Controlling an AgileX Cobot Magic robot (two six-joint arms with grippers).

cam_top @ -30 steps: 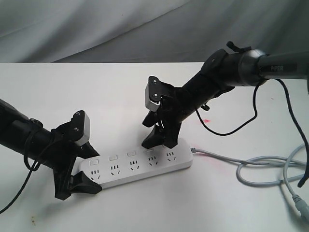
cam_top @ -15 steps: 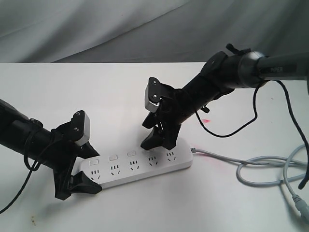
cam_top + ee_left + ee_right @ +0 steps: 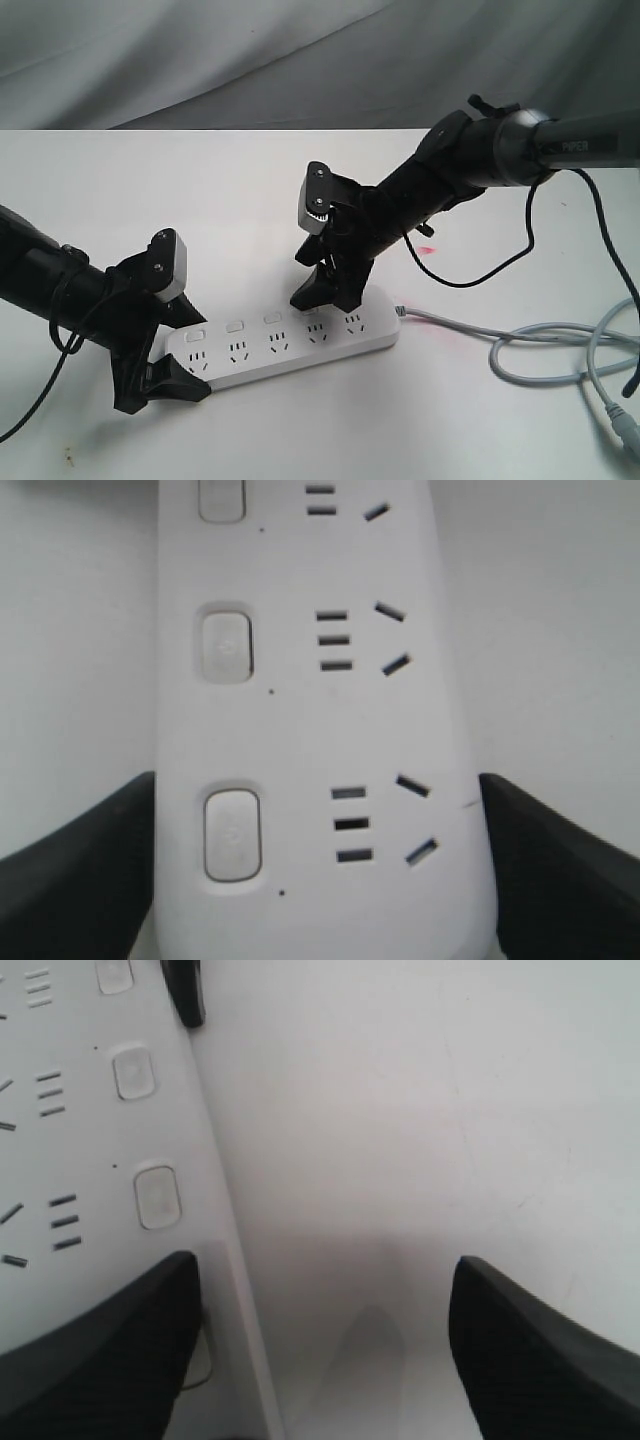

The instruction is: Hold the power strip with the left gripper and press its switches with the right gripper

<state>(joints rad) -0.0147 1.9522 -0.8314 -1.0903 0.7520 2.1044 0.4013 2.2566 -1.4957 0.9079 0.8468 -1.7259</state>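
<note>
- Roughly counted: two claws, one strip, one cord, all on one white table.
- The strip is a long, flat, smooth white plastic bar with rounded ends. One end sits between the fingers of the left claw, and the other lies just under the right claw.
- The left claw is clamped on the strip: its wrist view shows a matte black finger against each long side.
- The right claw's fingers stand well apart with nothing between them. One finger is over the strip's switch edge, the other over bare table just beyond it.
- Five five-hole sockets show in the exterior view.
- The switches are small rounded rectangles in one row. Three are clear there and a fourth is at the right claw's fingertip; the fifth is hidden behind that claw.
- The left wrist view shows only three switches, two whole and one cut off, each with a faint mark.
- The right wrist view shows three switches clear and a fourth half under the finger; whether the finger touches it I cannot tell. It also shows a left claw fingertip at the strip's far end.
- Only the exterior view shows the grey looped cord leaving the end by the right claw, that claw's glossy lettered tube arm, and the grey cloth behind.
</note>
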